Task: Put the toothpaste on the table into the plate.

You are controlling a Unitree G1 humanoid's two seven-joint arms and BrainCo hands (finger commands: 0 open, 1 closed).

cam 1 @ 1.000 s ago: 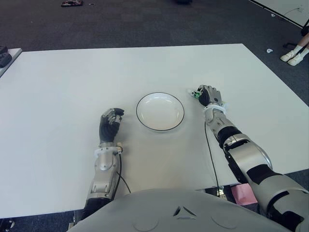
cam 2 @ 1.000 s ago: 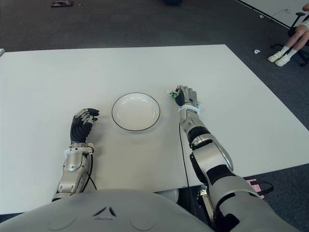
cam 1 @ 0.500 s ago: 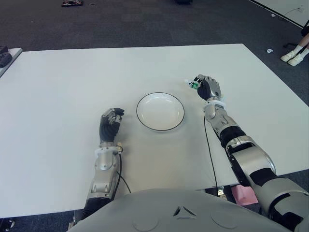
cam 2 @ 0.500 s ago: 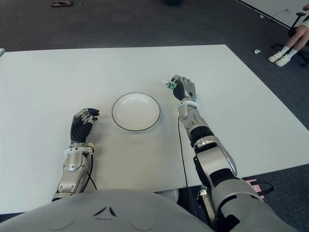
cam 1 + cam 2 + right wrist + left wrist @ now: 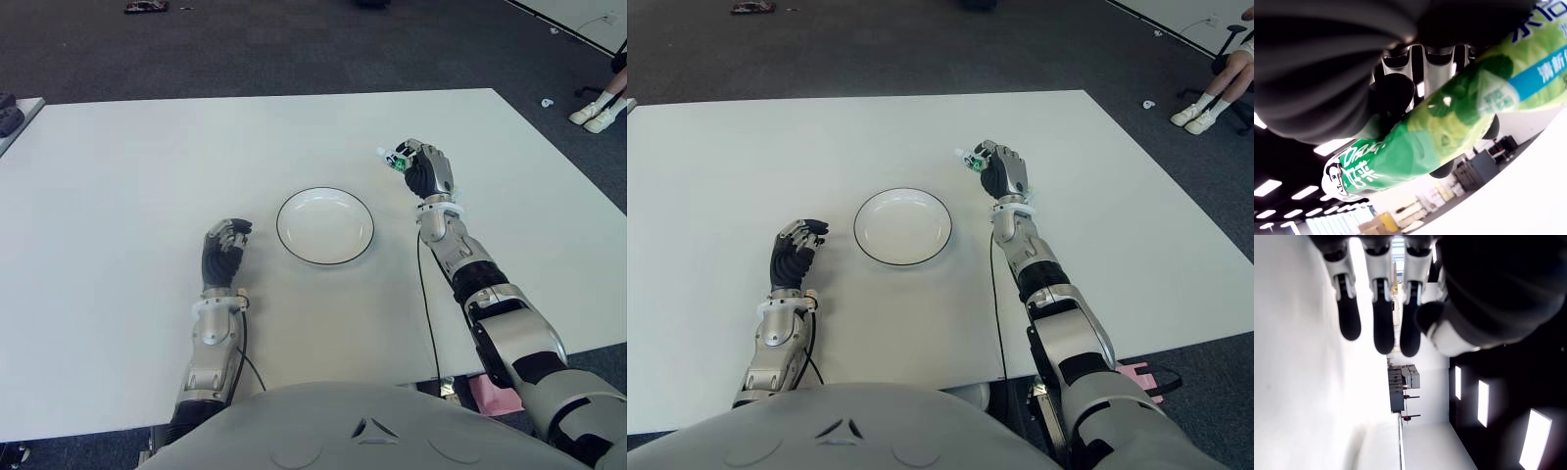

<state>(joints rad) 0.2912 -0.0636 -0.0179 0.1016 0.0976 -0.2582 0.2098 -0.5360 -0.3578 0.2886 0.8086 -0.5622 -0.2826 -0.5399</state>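
My right hand (image 5: 419,168) is raised above the table to the right of the plate, its fingers curled around a green and white toothpaste tube (image 5: 1449,127). The tube's white end (image 5: 384,154) pokes out of the fist toward the plate. The white plate (image 5: 324,226) with a dark rim sits near the table's middle, with nothing in it. My left hand (image 5: 223,245) shows to the left of the plate with curled fingers (image 5: 1383,308) that hold nothing.
The white table (image 5: 127,176) spreads wide around the plate. Dark carpet lies beyond its far edge. A person's feet in white shoes (image 5: 594,113) show at the far right, and a second table's corner (image 5: 10,113) at the far left.
My right hand has lifted the toothpaste off the table and carried it up and slightly away from me. The left hand and the plate have not moved.
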